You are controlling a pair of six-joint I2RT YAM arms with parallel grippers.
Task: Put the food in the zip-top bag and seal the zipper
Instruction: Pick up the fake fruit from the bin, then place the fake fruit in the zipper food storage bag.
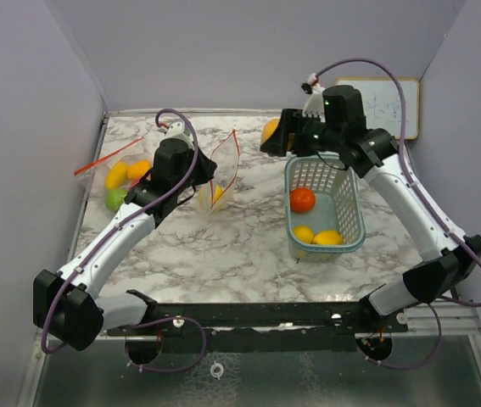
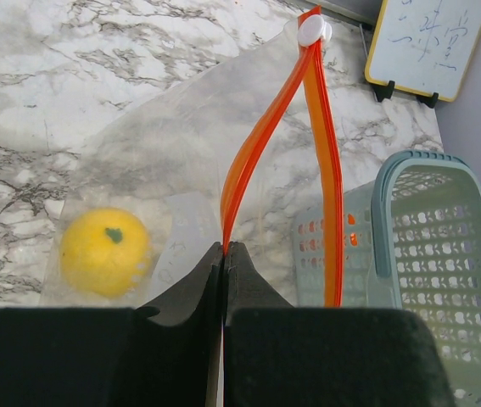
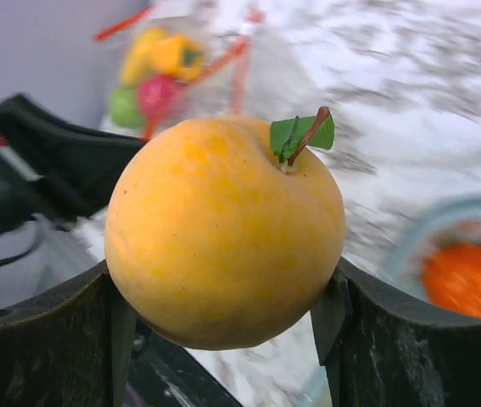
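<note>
Over the marble table point(image 1: 223, 250), right end effector point(image 3: 223, 318) grips yellow fruit point(image 3: 223, 225); left end effector point(image 2: 224, 254) pinches the bag point(image 2: 181, 144).

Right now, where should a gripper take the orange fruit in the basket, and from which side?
Across its round middle, straight down from above. The orange fruit lies in the basket, whose mesh walls likely block a sideways approach; the yellow fruits lie apart at the near end, leaving room.

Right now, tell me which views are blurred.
Right wrist: the stemmed yellow fruit is sharp, the basket and marble table behind it smeared. Left wrist: the orange zipper is crisp. Top external: even light, soft shadows on the table.
</note>
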